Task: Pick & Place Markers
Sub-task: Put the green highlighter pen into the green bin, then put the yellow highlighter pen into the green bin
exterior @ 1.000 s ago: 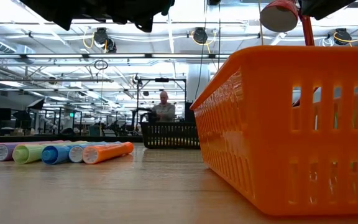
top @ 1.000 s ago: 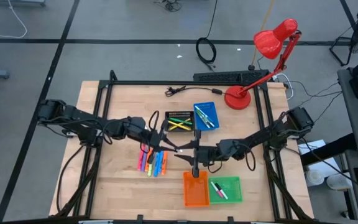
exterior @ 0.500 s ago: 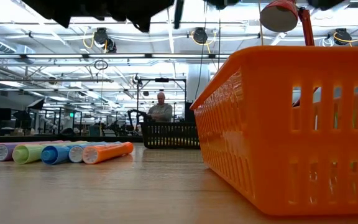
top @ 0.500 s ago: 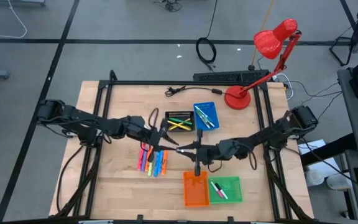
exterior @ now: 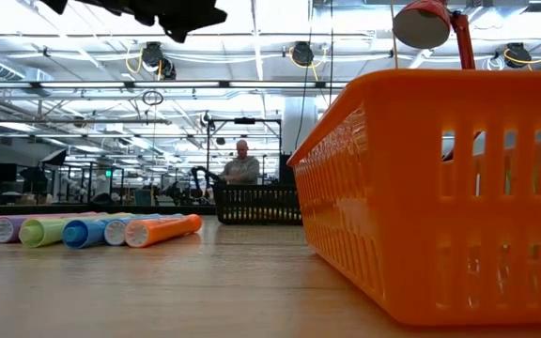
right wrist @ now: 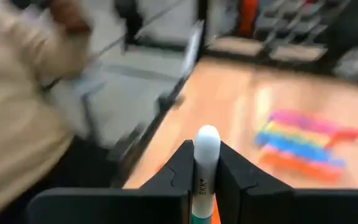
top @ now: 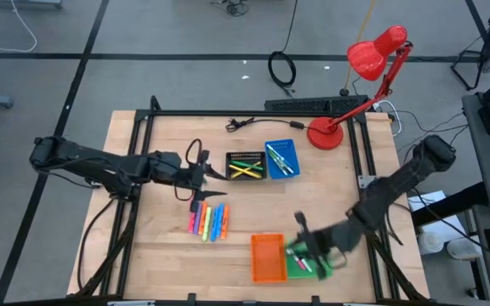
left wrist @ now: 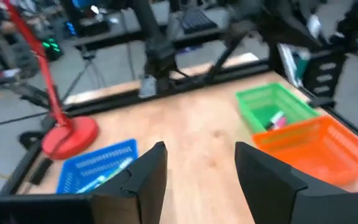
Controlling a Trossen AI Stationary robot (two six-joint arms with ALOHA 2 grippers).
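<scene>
The right pincer hangs over the green tray at the worktop's five o'clock corner, its jaws clamped tight on a white-capped marker that stands up between them. The left pincer sits near the worktop's centre, jaws parted and empty, just at nine o'clock of the black tray, which holds crossed yellow markers. A row of loose markers in pink, orange, yellow, green and blue lies at six o'clock of that pincer. The orange tray touches the green tray's nine o'clock side; the blue tray lies beside the black one.
</scene>
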